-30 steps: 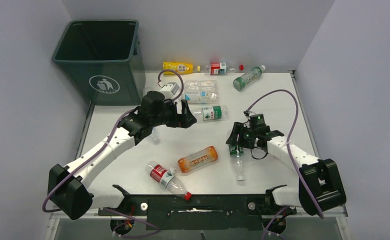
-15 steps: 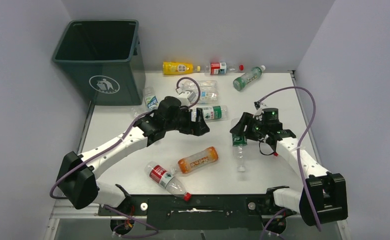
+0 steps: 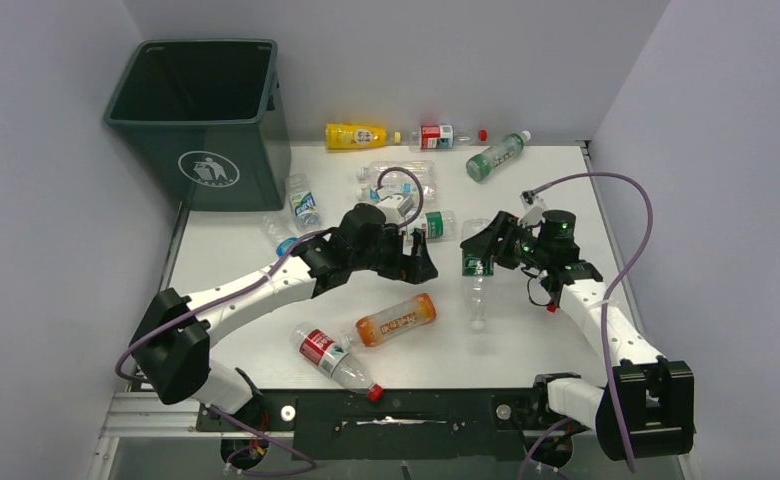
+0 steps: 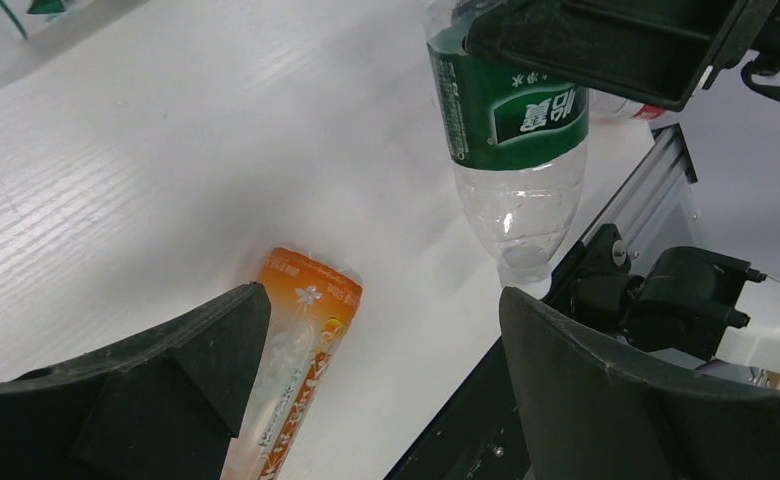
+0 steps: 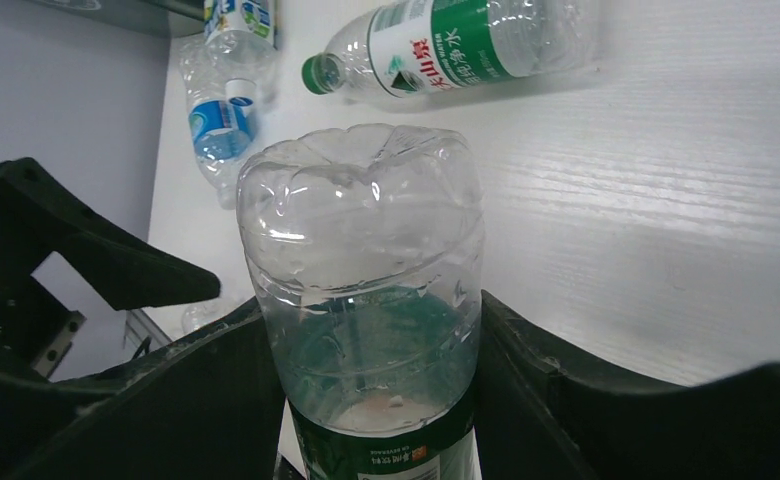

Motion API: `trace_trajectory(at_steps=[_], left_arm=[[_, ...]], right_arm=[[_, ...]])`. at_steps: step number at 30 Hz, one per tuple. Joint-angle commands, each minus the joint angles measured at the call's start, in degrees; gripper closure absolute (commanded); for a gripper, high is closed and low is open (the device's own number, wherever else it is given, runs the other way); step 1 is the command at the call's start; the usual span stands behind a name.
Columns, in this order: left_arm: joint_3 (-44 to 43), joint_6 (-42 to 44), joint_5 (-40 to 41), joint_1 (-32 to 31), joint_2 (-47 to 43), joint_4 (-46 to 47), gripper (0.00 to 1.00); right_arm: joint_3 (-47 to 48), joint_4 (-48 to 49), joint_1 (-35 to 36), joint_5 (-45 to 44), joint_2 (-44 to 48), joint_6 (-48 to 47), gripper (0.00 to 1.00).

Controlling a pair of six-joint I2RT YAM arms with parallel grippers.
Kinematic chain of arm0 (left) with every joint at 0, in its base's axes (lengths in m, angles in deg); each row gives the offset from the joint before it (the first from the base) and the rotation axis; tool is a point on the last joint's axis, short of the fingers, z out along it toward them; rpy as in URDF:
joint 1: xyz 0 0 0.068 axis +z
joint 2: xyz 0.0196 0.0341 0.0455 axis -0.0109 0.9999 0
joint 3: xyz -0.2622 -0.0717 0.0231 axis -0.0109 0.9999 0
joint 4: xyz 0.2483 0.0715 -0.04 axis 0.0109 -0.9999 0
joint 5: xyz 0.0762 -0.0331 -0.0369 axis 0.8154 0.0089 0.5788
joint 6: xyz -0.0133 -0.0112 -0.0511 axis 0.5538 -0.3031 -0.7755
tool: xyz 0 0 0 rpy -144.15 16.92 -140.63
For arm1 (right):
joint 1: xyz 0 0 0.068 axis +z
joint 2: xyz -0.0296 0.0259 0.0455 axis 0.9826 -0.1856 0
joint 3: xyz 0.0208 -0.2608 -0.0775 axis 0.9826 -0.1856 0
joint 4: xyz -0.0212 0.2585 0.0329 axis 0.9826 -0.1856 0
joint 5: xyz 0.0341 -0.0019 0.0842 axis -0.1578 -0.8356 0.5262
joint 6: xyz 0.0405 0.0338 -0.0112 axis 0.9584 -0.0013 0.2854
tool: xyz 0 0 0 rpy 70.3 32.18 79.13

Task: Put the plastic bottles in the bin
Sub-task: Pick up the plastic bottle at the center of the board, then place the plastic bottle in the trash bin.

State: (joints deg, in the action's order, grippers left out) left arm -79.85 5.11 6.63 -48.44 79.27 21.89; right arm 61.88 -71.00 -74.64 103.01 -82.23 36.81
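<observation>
My right gripper (image 3: 488,248) is shut on a clear bottle with a dark green label (image 3: 476,268), held off the table with its neck hanging toward the near edge; its base fills the right wrist view (image 5: 361,260). My left gripper (image 3: 422,266) stands open and empty just left of it, above the orange bottle (image 3: 396,318). In the left wrist view the orange bottle (image 4: 296,340) lies by the left finger and the held bottle (image 4: 511,120) hangs above. The dark green bin (image 3: 206,165) stands at the far left, open at the top.
Along the back lie a yellow bottle (image 3: 356,134), a red-labelled one (image 3: 439,135) and a green one (image 3: 494,156). Clear bottles (image 3: 398,178) and a green-labelled one (image 3: 433,224) lie mid-table, blue-labelled ones (image 3: 303,200) near the bin, a red-labelled one (image 3: 331,355) near the front.
My left arm has moved a little right and toward the near edge, still open. My right gripper has lifted the green-labelled bottle and carried it away from the near edge.
</observation>
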Motion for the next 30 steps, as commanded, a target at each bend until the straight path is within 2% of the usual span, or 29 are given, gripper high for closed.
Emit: trace_trajectory(at_steps=[1,13,21,27,30], left_arm=[[-2.3,-1.1,-0.6,-2.2,1.5,5.8,0.14],[-6.0,-2.5,-0.8,-6.1,5.5,9.6,0.14],[-8.0,-2.8,0.5,-8.4,8.2,11.3,0.14],[-8.8,-1.8,4.8,-9.8,9.4,10.9,0.14],[-9.3,-0.8,6.6,-10.4,9.5,10.3,0.25]], right_arm=[[0.9,9.1,-0.3,5.2,0.5,4.9,0.54],[0.1,22.9,-0.1,10.4,-2.4,15.4,0.54],[-0.1,27.8,1.8,10.9,-3.9,19.4,0.54],[0.0,28.9,3.5,10.8,-4.0,20.5,0.54],[-0.3,28.9,3.8,10.8,-3.8,20.6,0.54]])
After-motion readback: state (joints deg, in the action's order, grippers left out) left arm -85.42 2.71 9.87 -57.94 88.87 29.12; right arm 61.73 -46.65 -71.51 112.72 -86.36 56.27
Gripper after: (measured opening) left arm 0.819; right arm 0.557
